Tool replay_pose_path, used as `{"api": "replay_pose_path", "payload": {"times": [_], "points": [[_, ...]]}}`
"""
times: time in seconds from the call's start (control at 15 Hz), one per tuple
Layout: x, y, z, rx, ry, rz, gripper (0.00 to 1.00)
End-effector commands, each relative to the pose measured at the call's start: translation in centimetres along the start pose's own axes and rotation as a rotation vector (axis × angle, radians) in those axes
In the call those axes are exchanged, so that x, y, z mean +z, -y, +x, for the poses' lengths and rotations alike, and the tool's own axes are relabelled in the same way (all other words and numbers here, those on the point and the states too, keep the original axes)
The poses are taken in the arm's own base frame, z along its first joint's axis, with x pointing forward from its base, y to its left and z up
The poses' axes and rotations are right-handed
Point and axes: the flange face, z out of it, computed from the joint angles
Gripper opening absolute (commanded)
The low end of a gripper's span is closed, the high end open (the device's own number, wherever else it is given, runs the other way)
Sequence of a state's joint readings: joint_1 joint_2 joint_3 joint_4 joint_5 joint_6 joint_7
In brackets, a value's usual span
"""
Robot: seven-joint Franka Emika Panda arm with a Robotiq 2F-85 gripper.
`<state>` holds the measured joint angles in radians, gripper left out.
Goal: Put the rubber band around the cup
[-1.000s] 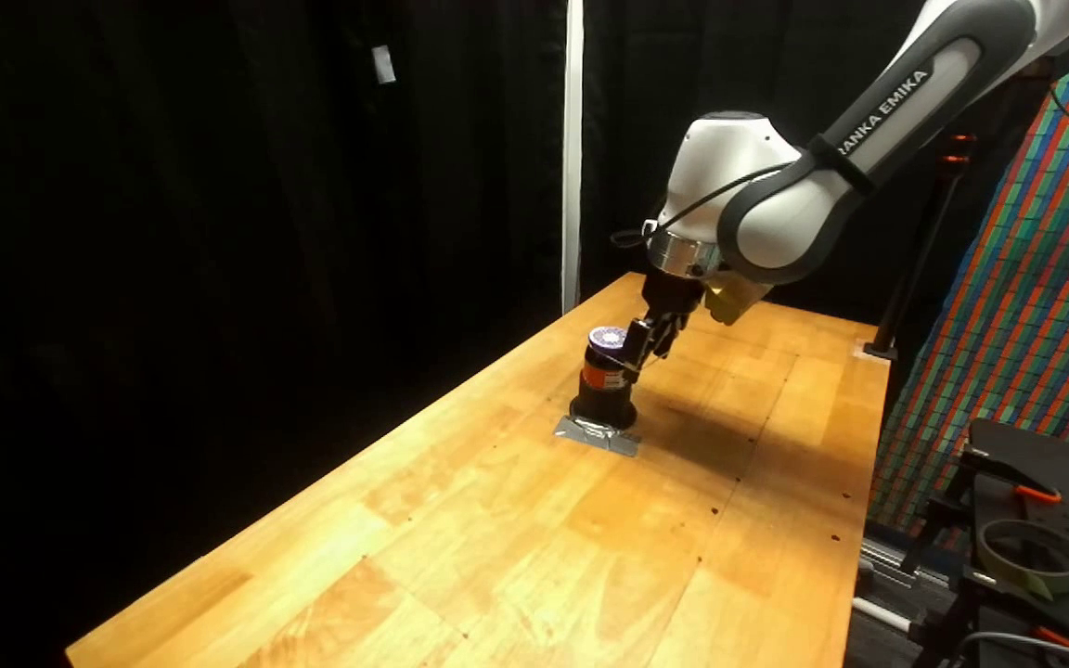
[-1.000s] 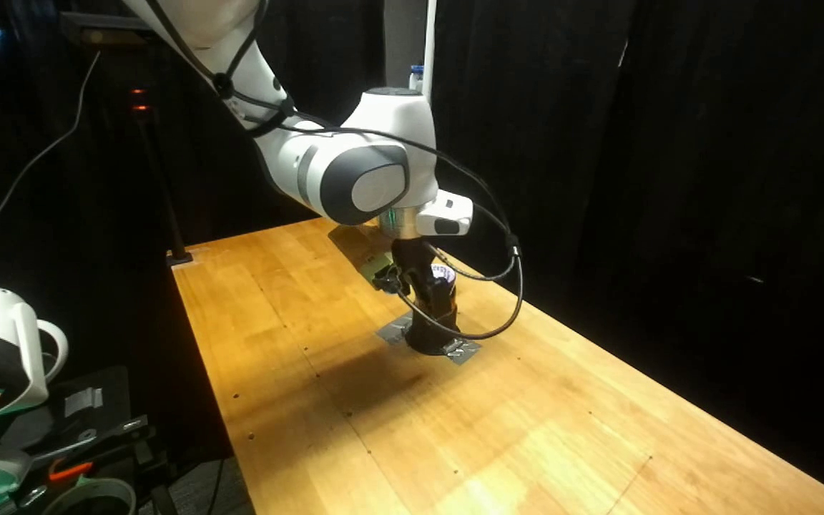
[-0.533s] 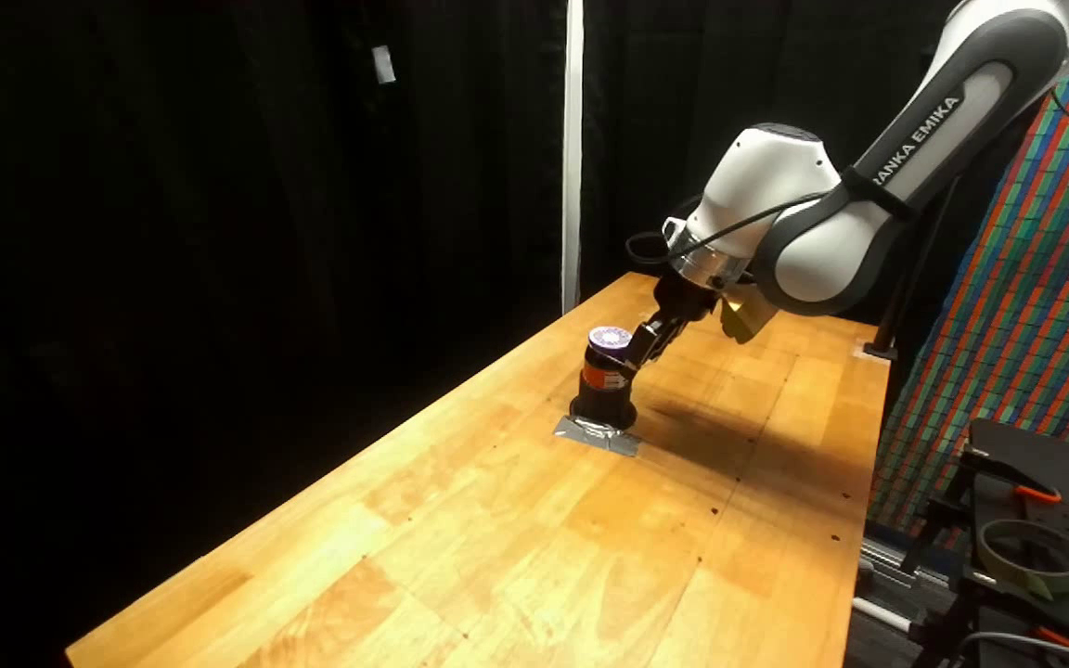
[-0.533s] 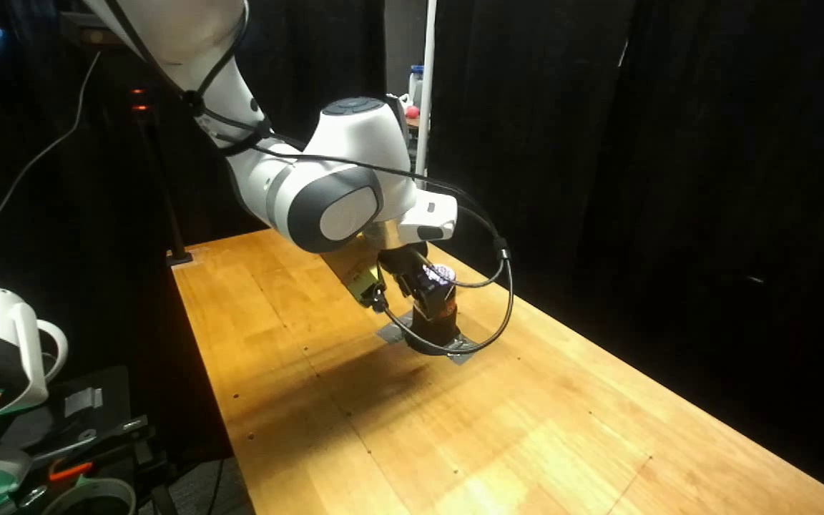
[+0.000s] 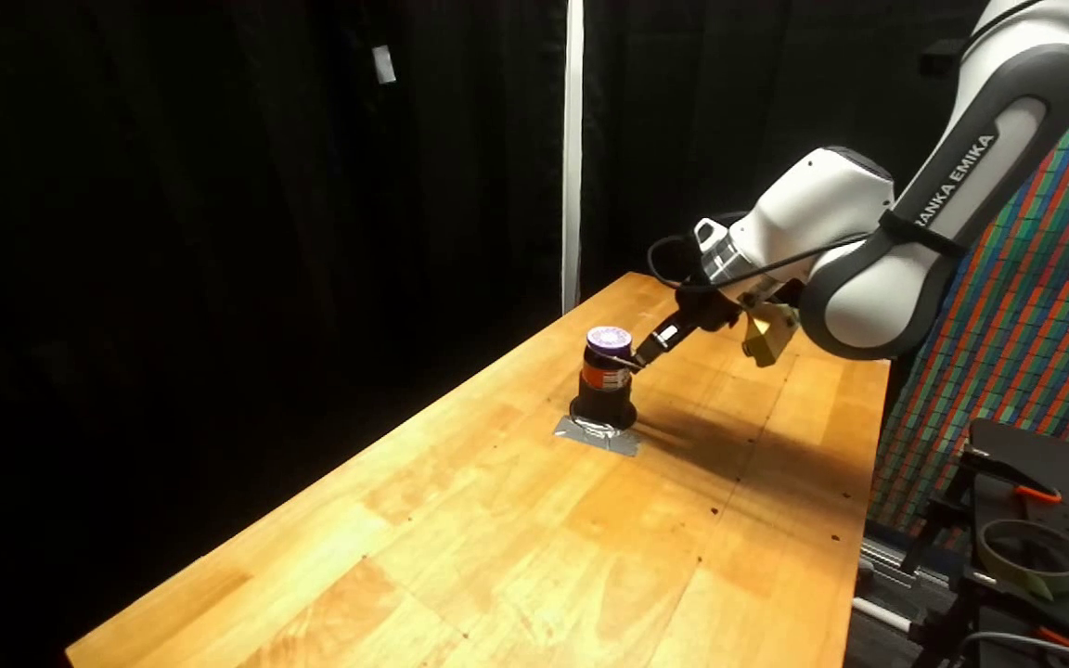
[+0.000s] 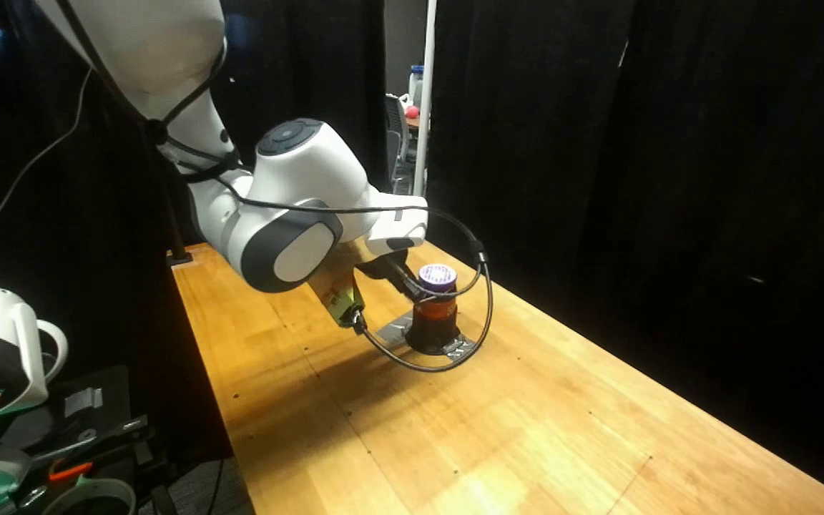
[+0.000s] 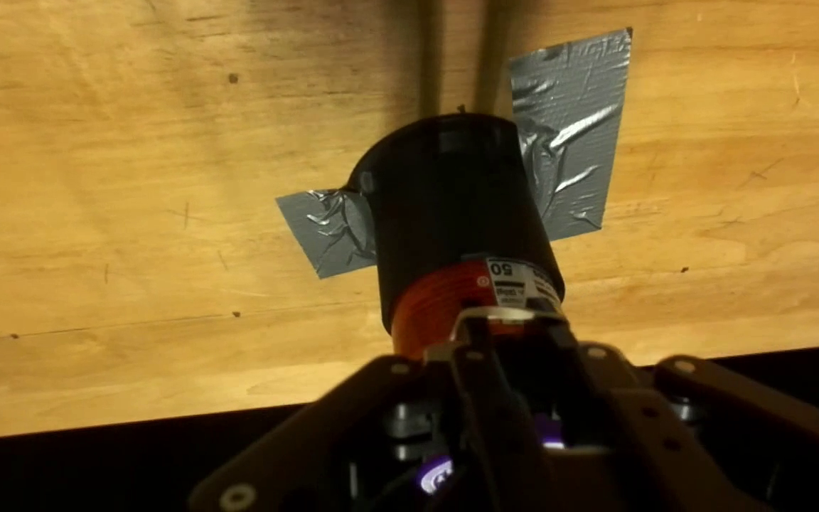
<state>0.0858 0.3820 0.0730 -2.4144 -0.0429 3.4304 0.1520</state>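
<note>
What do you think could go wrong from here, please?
The rubber band seems to stretch from the cup to the gripper, so it might snap or slip off over the top if the gripper backs away. A hard tug could perhaps also peel the grey tape at the cup's base.

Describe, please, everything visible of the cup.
The cylindrical cup stands upright on the wooden table: black, plastic-looking, wider at the foot, with an orange stripe, printed label and patterned purple-and-white top. Grey tape touches its foot on two sides. A thin pale line, probably the rubber band, crosses below the top; whether the fingers touch the cup is unclear.
</note>
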Motion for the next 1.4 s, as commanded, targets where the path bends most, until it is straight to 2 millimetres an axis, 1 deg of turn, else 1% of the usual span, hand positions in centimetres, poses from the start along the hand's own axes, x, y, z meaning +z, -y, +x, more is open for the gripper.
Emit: {"api": "replay_pose_path", "payload": {"times": [0.0, 0.07, 0.13, 0.2, 0.33, 0.4, 0.47, 0.67, 0.93, 1.0, 1.07, 1.13, 1.27, 1.33], "points": [[-2.5, -0.5, -1.9, 0.003, -0.126, 0.024, 0.04], [-2.8, -0.6, -2.4, 0.012, -0.161, 0.036, 0.03], [-3.1, -0.6, -2.8, 0.021, -0.201, 0.054, 0.06], [-3.5, -0.6, -3.3, 0.026, -0.241, 0.076, 0.07], [-3.9, -0.7, -4.4, 0.029, -0.298, 0.115, 0.08], [-3.9, -0.9, -4.9, 0.03, -0.32, 0.133, 0.07], [-3.9, -1.1, -5.4, 0.033, -0.337, 0.149, 0.09], [-3.9, -1.9, -6.6, 0.041, -0.379, 0.18, 0.07], [-4.3, -2.8, -7.7, 0.061, -0.405, 0.206, 0.08], [-4.3, -3.0, -7.9, 0.066, -0.375, 0.199, 0.33], [-4.4, -3.1, -8.1, 0.072, -0.318, 0.19, 0.34], [-3.3, -2.9, -7.7, 0.057, -0.354, 0.181, 0.14], [-3.2, -3.1, -8.0, 0.065, -0.326, 0.179, 0.3], [-3.2, -3.1, -8.1, 0.065, -0.322, 0.179, 0.33]]}}
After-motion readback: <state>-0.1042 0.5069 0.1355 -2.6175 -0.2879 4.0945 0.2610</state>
